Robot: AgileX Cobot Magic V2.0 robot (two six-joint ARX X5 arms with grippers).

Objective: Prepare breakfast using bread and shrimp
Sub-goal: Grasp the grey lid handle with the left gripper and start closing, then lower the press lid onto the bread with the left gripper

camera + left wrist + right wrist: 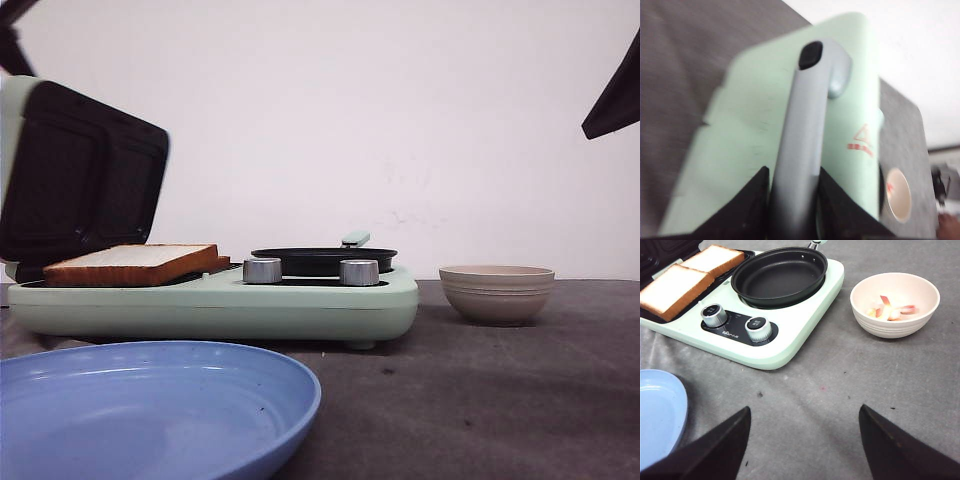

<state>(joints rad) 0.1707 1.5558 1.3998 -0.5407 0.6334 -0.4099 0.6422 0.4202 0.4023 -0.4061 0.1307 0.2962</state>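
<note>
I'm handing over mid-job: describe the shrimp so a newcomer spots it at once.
Start at the mint-green breakfast maker holding the bread and the black pan. Beside its pan end, apart on the grey table, stands a beige ribbed bowl. The shrimp are the small pink-and-white pieces inside it, the only food there.

A staged lab tabletop: grey cloth [840, 390] under a mint breakfast maker [220, 300], against a bare white wall [400, 120] (no kitchen fittings visible).
</note>
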